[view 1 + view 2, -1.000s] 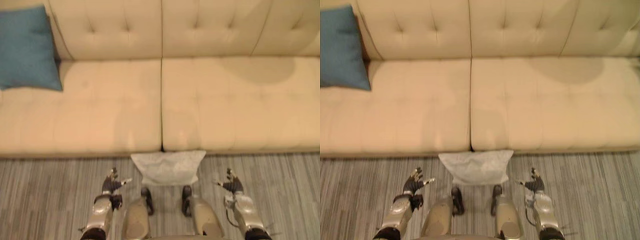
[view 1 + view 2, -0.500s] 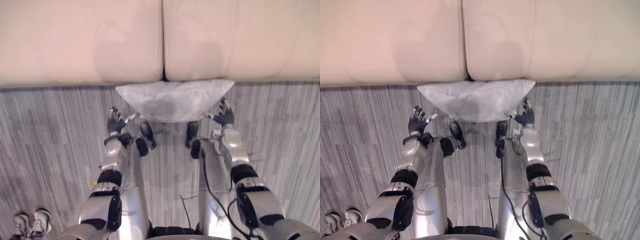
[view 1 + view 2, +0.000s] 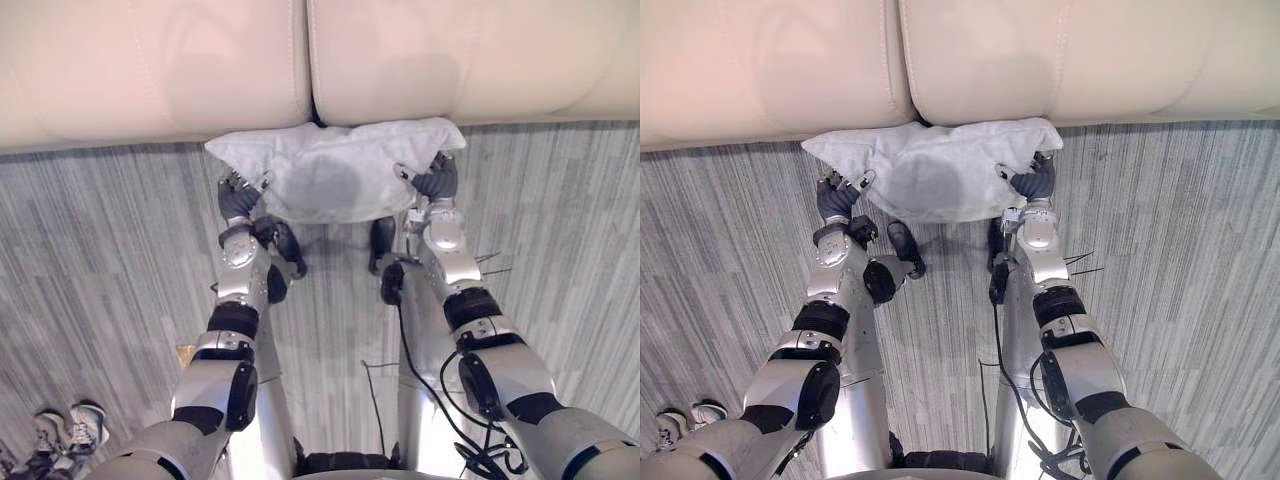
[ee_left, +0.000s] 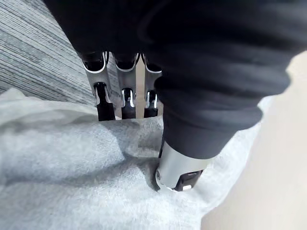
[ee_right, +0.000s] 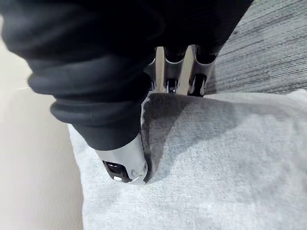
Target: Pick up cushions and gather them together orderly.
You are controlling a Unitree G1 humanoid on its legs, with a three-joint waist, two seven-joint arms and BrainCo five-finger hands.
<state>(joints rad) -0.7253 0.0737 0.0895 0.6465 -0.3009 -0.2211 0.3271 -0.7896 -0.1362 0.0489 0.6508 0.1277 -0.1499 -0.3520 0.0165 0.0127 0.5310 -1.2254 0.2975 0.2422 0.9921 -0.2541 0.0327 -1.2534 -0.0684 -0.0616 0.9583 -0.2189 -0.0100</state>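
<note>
Moved onto grey cushion (image 3: 335, 180), left robot hand (image 3: 238, 196) and right robot hand (image 3: 436, 180), each pinching an end

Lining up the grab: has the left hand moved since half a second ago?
Yes. The left hand moved toward the sofa, from the floor beside the grey cushion onto its left edge, now pinching it.

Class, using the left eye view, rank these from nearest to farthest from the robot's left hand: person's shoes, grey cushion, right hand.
1. grey cushion, touching the left hand.
2. right hand, at the cushion's opposite end.
3. person's shoes, at the view's lower left corner.
</note>
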